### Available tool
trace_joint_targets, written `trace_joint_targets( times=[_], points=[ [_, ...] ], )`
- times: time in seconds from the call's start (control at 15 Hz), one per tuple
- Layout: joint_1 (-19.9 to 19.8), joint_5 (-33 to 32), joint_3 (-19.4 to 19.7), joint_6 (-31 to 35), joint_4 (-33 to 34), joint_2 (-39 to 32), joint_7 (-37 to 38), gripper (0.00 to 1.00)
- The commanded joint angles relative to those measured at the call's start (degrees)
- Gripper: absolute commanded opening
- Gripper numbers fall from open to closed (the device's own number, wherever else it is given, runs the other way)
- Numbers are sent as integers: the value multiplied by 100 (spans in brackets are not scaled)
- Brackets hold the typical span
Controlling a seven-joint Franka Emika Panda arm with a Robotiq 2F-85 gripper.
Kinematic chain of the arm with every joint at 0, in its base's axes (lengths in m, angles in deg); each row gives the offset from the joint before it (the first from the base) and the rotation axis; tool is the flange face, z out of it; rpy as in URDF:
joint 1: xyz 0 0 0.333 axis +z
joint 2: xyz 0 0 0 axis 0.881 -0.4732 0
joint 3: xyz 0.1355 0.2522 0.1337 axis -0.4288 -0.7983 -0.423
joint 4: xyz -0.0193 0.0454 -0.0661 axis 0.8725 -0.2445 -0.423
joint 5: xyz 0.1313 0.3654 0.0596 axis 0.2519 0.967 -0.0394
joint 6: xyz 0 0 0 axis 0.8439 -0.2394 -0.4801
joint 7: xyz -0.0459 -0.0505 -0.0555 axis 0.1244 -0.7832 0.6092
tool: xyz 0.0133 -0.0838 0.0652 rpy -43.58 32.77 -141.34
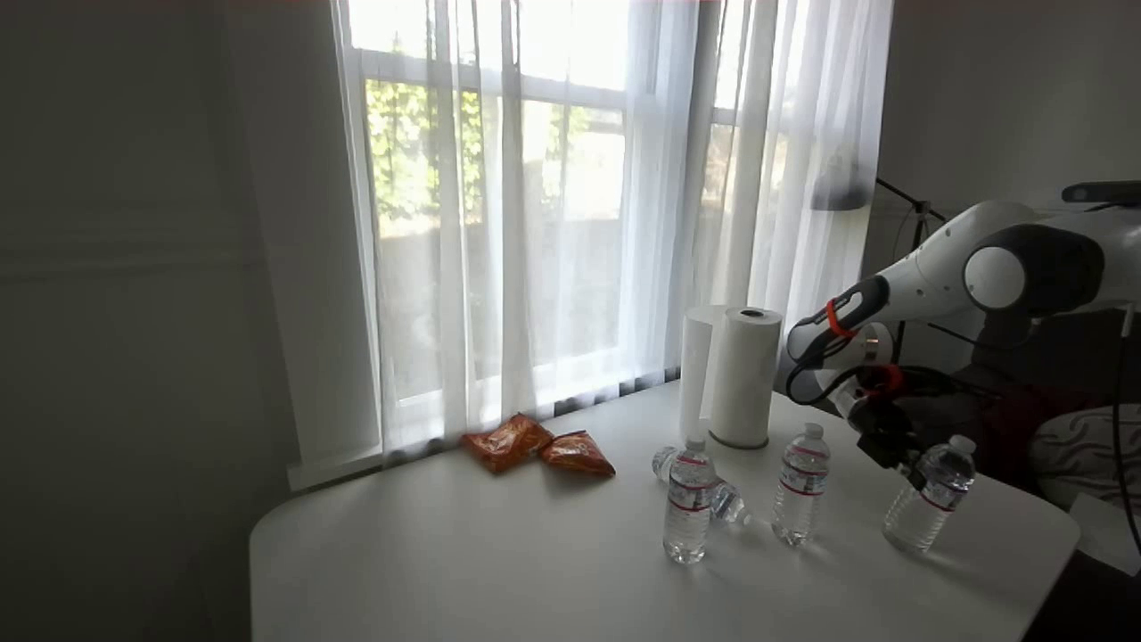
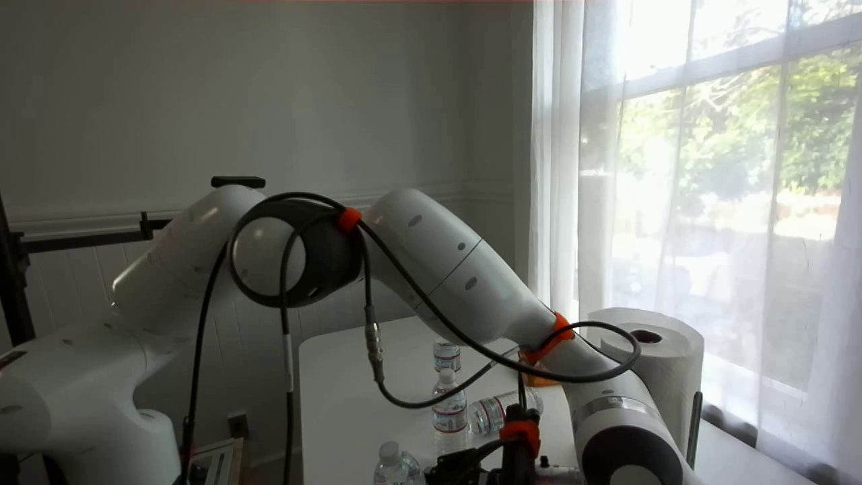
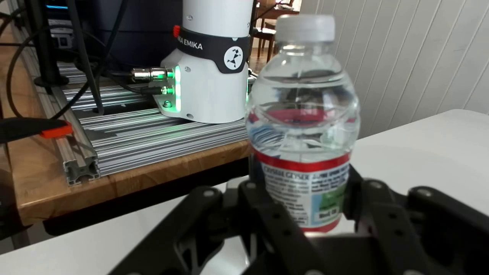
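- Your gripper is pinching a clear, white-capped water bottle around its label, as the wrist view shows.
- In an exterior view you see that bottle leaning, at the robot's end of the tabletop; you cannot tell whether its base touches down.
- The wrist view keeps the bottle's lower end from you, behind the gripper, whose nearest parts are blurred.
- In an exterior view, a black cable crosses an upright bottle, your arm covers part of the tabletop, and the bottom edge cuts through your gripper.
- A lying bottle is partly masked for you by another upright bottle in an exterior view.
- On the pinched bottle's white, red-banded label you can read "CRYSTAL GEYSER"; the smaller lines below are too blurred.
- On the robot base, a dark band shows you "KA EMIKA", its beginning turned out of sight, beside a round emblem.
- Near the window you have an orange packet and a smaller packet; their print is too small to read.
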Motion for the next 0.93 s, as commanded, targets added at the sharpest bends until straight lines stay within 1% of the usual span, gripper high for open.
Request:
trace_joint_targets(
  times=[0.0, 0.27, 0.4, 0.47, 0.53, 0.73, 0.87],
  points=[
    [70, -92, 31, -408, 461, -312, 274, 21],
    [125, -80, 50, -531, 697, -501, 508, 21],
    [147, -97, 47, -583, 787, -562, 577, 54],
    [155, -97, 48, -605, 823, -590, 612, 64],
    [163, -104, 47, -606, 854, -619, 635, 79],
    [170, -113, 53, -619, 942, -676, 700, 99],
    [163, -139, 54, -636, 995, -687, 694, 100]
  ],
)
